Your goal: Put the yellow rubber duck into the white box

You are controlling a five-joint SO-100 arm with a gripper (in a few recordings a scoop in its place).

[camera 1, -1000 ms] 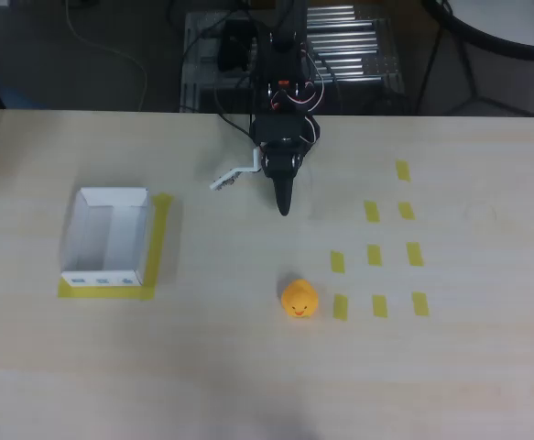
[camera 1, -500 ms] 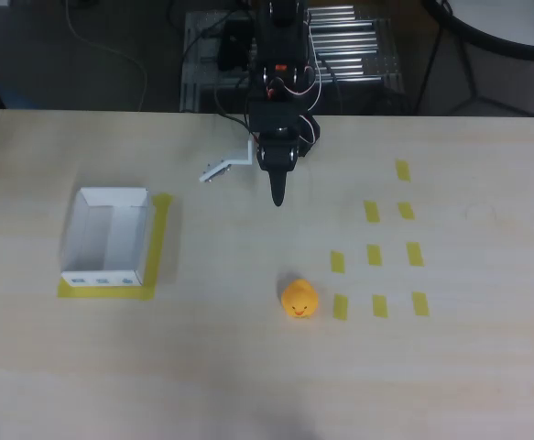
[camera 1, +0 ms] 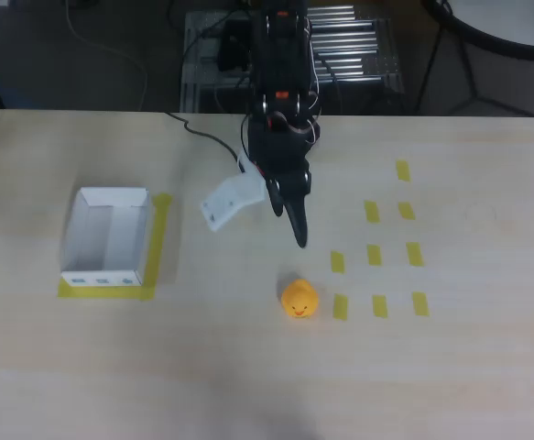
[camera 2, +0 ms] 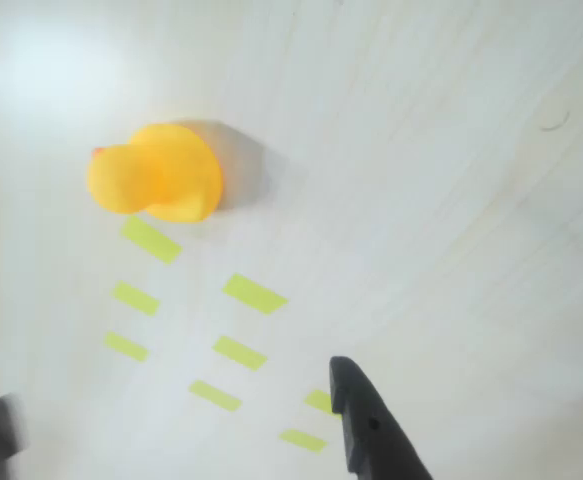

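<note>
The yellow rubber duck point(camera 1: 299, 299) sits upright on the pale wooden table, right of centre in the overhead view. My gripper point(camera 1: 257, 229) hangs above and behind it, open wide, with its black finger point(camera 1: 296, 220) pointing down toward the duck and its white finger point(camera 1: 225, 203) spread to the left. Nothing is between them. In the wrist view the duck point(camera 2: 156, 172) lies at upper left, well ahead of the black fingertip point(camera 2: 356, 400). The white box point(camera 1: 102, 275) stands open-topped at the table's left, on a yellow tape outline, empty.
Several short yellow tape strips point(camera 1: 374, 255) lie in rows to the right of the duck, and appear in the wrist view point(camera 2: 254, 293) just below it. Cables and a metal rack point(camera 1: 349, 46) sit behind the table's far edge.
The arm has reached forward and up, and its fingers have spread wider apart. Duck and box have not moved.
</note>
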